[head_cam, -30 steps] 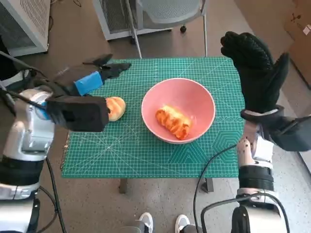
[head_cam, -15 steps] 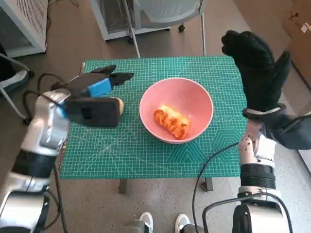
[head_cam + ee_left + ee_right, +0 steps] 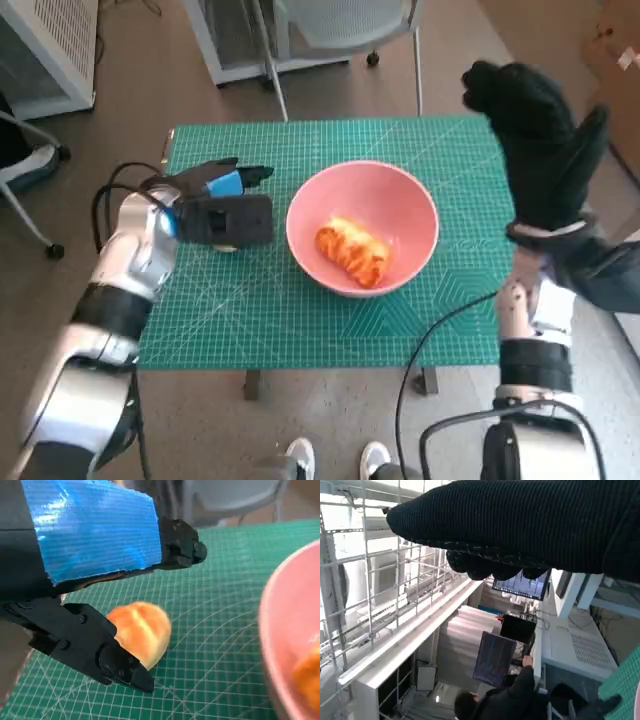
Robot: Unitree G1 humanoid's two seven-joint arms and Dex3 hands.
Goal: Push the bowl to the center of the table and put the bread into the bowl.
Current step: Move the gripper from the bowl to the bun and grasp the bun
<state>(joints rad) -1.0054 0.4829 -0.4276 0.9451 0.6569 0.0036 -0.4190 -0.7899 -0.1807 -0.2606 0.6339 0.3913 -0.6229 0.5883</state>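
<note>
A pink bowl (image 3: 362,226) stands near the middle of the green cutting mat (image 3: 330,310), and a twisted orange bread (image 3: 352,251) lies inside it. Part of the bowl's rim (image 3: 285,645) shows in the left wrist view. A round golden bun (image 3: 141,631) lies on the mat left of the bowl; in the head view my left hand (image 3: 222,205) covers it. That hand hovers low over the bun with fingers (image 3: 107,652) spread on either side, holding nothing. My gloved right hand (image 3: 535,140) is raised upright above the mat's right edge, fingers apart and empty.
A chair (image 3: 345,25) and a white cabinet (image 3: 45,45) stand beyond the table's far edge. A person's shoes (image 3: 335,460) show at the near edge. Cables hang by both arms. The right wrist view faces the room, with a person at monitors (image 3: 515,655).
My left hand has moved in and dropped low over the bun, which it now hides in the head view. The right hand has stayed raised. The bowl has not moved.
</note>
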